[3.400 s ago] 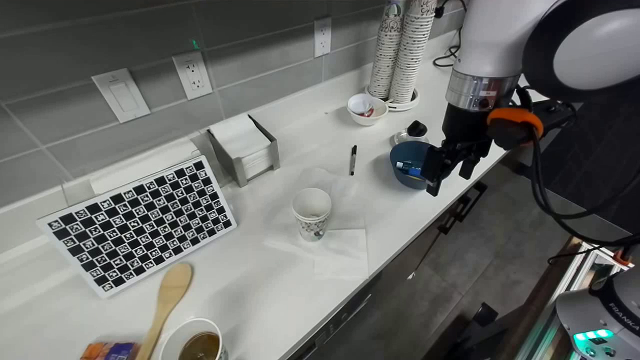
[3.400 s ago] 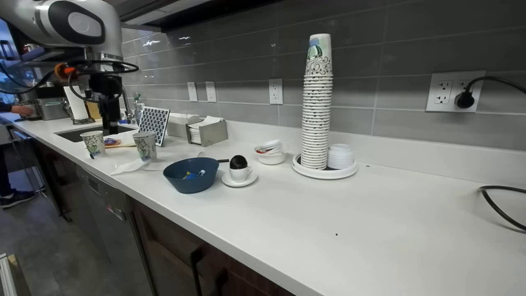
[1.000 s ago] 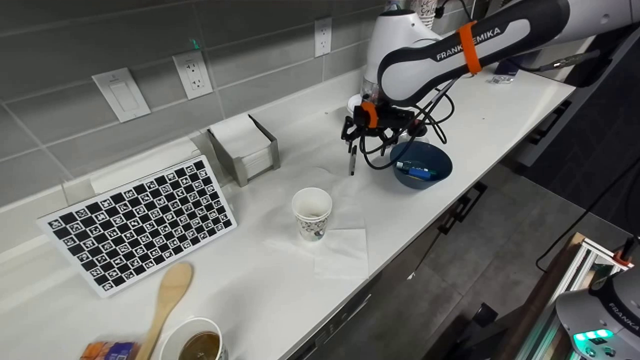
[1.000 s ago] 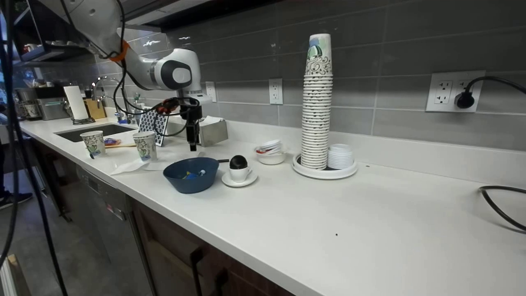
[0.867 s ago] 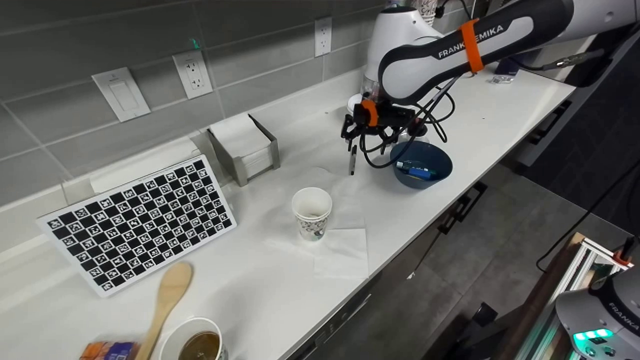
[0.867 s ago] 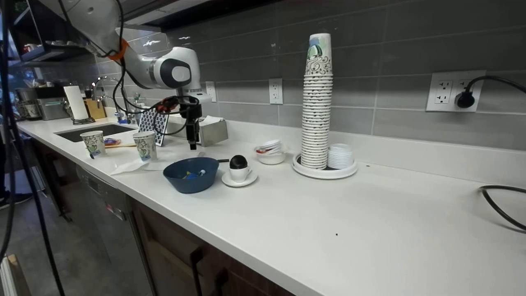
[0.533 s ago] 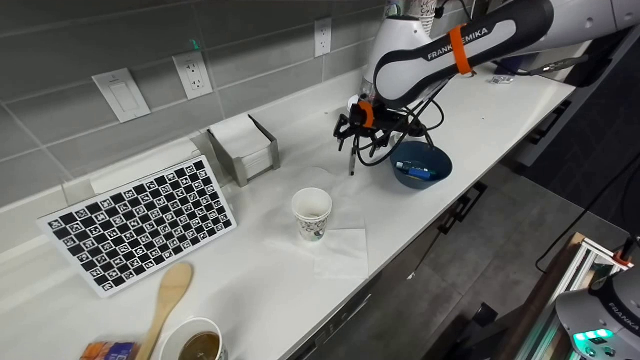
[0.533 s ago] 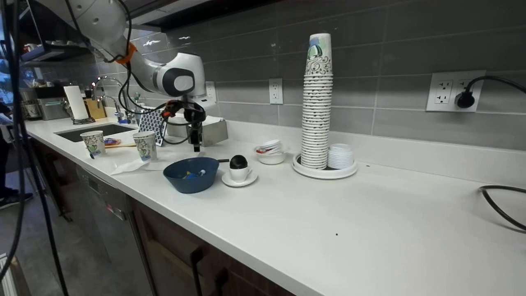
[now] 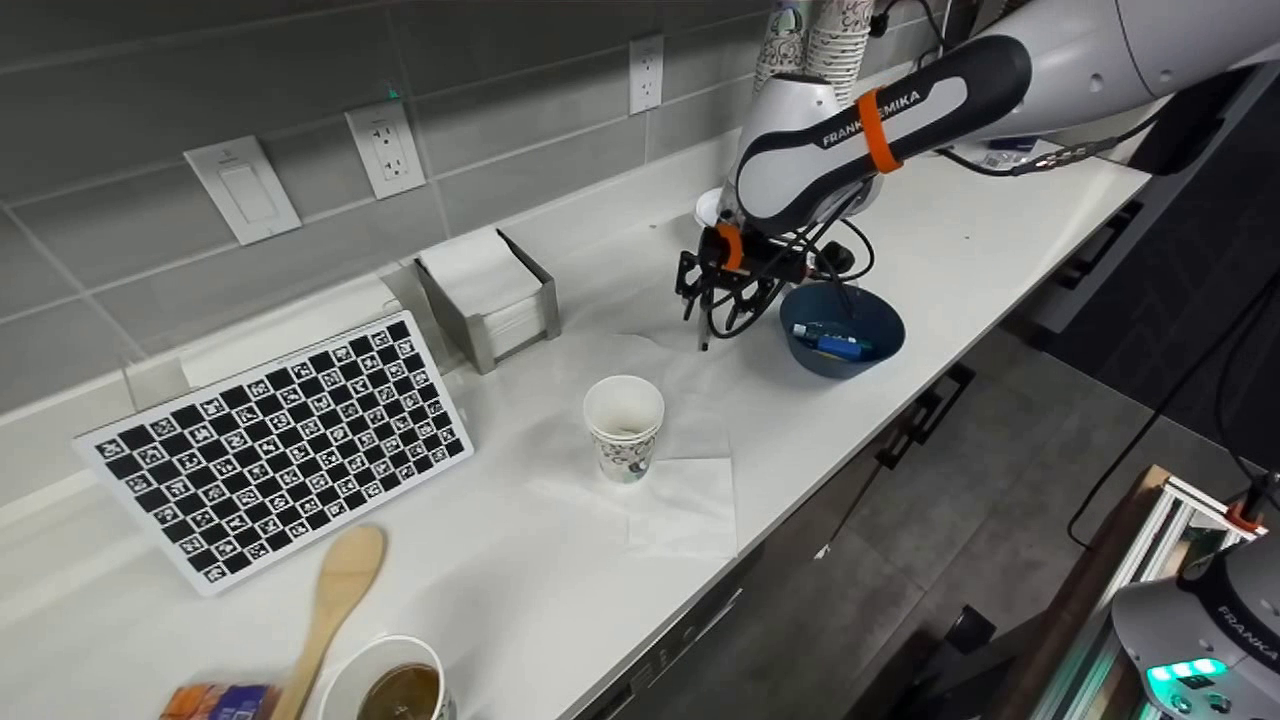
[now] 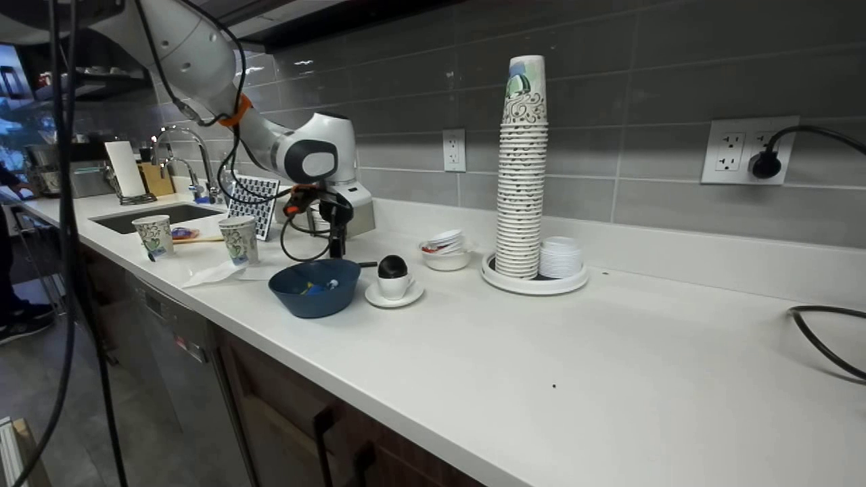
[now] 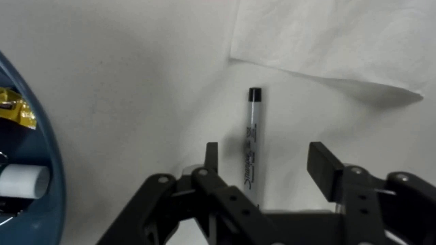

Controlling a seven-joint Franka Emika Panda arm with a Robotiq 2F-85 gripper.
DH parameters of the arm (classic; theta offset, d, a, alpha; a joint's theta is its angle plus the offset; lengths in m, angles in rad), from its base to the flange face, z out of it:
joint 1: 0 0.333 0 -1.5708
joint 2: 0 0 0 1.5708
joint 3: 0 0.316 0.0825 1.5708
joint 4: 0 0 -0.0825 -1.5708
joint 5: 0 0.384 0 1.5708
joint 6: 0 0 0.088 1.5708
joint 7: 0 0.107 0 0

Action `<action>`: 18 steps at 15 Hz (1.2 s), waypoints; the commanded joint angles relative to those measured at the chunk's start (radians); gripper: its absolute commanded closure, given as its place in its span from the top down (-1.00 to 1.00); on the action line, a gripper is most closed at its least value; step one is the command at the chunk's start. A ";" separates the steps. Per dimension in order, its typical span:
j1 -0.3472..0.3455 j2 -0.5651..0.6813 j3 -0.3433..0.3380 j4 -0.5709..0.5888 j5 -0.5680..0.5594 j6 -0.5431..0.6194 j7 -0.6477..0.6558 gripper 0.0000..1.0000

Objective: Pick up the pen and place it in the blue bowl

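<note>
The pen (image 11: 253, 117) lies on the white counter, grey-barrelled with a black end. In the wrist view it runs between the open fingers, nearer the left finger (image 11: 212, 154); its near end is hidden by the gripper. My gripper (image 11: 264, 154) is open and empty, a little above the pen. In an exterior view the gripper (image 9: 715, 308) hides the pen's far part, and only the near end of the pen (image 9: 704, 338) shows. In an exterior view the pen's dark end (image 10: 368, 264) shows behind the blue bowl (image 10: 314, 308). The bowl (image 9: 808, 358) stands beside the gripper, holding a blue marker (image 9: 842, 347).
Stacked paper cups (image 9: 625, 440) stand on napkins (image 9: 690, 510). A napkin holder (image 9: 548, 305) is near the wall. A white cup (image 10: 392, 287) with a black object stands beside the bowl. A white bowl (image 10: 446, 260) and tall cup stack (image 10: 521, 203) are farther along.
My gripper has swung from over the counter near the bowl toward the pen, then lowered around it, and is starting to close. The pen and the bowl have not moved.
</note>
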 commanded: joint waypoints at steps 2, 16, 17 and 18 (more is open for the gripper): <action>0.069 0.054 -0.054 0.080 -0.060 -0.006 0.041 -0.37; 0.146 0.006 -0.120 0.077 -0.262 -0.089 0.118 -0.94; 0.142 -0.017 -0.121 0.056 -0.259 -0.071 0.121 -0.94; 0.133 -0.041 -0.121 0.033 -0.250 -0.060 0.120 -0.94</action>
